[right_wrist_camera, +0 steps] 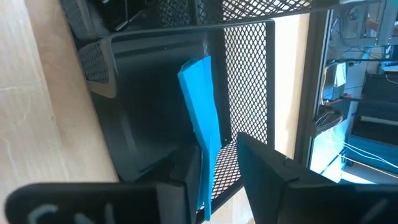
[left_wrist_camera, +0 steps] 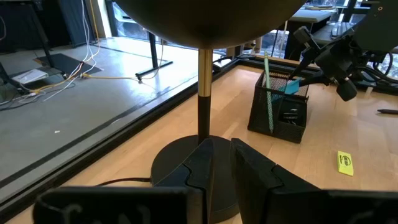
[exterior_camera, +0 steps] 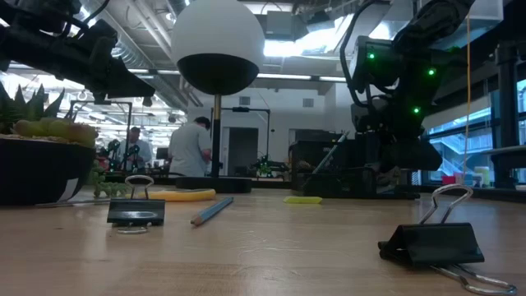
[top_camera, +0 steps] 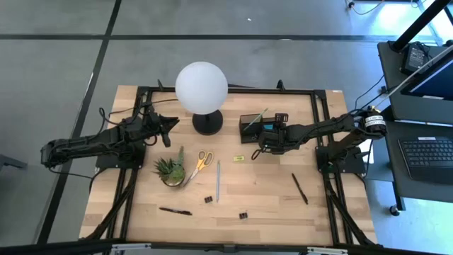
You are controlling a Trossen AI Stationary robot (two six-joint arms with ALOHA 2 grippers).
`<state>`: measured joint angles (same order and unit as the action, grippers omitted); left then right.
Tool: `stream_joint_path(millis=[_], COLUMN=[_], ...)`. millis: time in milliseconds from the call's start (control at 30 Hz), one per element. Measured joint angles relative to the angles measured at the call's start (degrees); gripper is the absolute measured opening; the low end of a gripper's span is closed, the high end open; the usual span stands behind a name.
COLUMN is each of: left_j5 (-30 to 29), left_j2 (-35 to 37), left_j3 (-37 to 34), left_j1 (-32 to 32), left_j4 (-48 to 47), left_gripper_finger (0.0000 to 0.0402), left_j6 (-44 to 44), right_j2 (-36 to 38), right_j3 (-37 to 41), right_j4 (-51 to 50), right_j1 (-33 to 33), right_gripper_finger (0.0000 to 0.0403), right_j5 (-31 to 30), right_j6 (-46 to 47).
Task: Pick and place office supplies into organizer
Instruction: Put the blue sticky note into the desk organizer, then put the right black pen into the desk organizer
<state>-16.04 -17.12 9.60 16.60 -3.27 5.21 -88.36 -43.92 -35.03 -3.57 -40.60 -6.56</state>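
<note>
Blue sticky-note pad (right_wrist_camera: 202, 134) stands on edge inside black mesh organizer (top_camera: 253, 123), at 3 o'clock of white globe lamp (top_camera: 202, 86). Right end effector (right_wrist_camera: 214, 163) straddles pad, fingers slightly apart. Left end effector (left_wrist_camera: 222, 163), fingers near-closed w/ narrow gap, empty, at lamp's 9 o'clock.

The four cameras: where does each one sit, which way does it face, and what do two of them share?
High view: above the table, looking straight down; both arms, the globe lamp and the mesh organizer show.
Low view: at tabletop height, looking level across; binder clips lie near.
Left wrist view: behind the left gripper, facing the lamp base.
Right wrist view: behind the right gripper, looking into the organizer at the blue sticky-note pad.
Both wrist views share the organizer and pad.
</note>
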Motion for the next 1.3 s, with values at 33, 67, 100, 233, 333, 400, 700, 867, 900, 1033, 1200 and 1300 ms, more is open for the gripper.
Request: stream_joint_path(millis=[33,67,100,233,333,400,700,867,900,1033,1200,1300], left_j5=[0.0,0.0,0.0,0.0,0.0,0.0,0.0,0.0,0.0,0.0,0.0,0.0], left_j2=[0.0,0.0,0.0,0.0,0.0,0.0,0.0,0.0,0.0,0.0,0.0,0.0], left_j3=[0.0,0.0,0.0,0.0,0.0,0.0,0.0,0.0,0.0,0.0,0.0,0.0], left_j1=[0.0,0.0,0.0,0.0,0.0,0.0,0.0,0.0,0.0,0.0,0.0,0.0], left_j4=[0.0,0.0,0.0,0.0,-0.1,-0.4,-0.4,-0.4,-0.4,-0.4,-0.4,-0.4], left_gripper_finger=[0.0047,0.0047,0.0047,0.0047,0.0047,0.0047,0.0047,0.0047,0.0047,0.0047,0.0047,0.0047], left_j6=[0.0,0.0,0.0,0.0,0.0,0.0,0.0,0.0,0.0,0.0,0.0,0.0], right_j2=[0.0,0.0,0.0,0.0,0.0,0.0,0.0,0.1,0.2,1.0,1.1,1.1], right_j3=[0.0,0.0,0.0,0.0,0.0,0.0,0.0,-0.9,-1.8,-7.3,-14.8,-17.2], right_j4=[0.0,0.0,0.0,0.2,0.2,0.2,-0.5,-2.2,-3.2,-9.4,-20.9,-27.8], right_j1=[0.0,0.0,0.0,0.0,0.0,0.0,0.0,0.0,0.0,0.2,0.4,1.0], right_gripper_finger=[0.0106,0.0106,0.0106,0.0106,0.0106,0.0106,0.0106,0.0106,0.0106,0.0106,0.0106,0.0106], right_j5=[-0.3,-0.4,-0.4,-0.2,3.0,7.6,12.7,12.9,13.0,14.4,22.8,32.2], right_j6=[-0.2,-0.6,-0.8,2.9,3.0,2.0,1.9,2.0,2.0,6.0,25.1,37.6])
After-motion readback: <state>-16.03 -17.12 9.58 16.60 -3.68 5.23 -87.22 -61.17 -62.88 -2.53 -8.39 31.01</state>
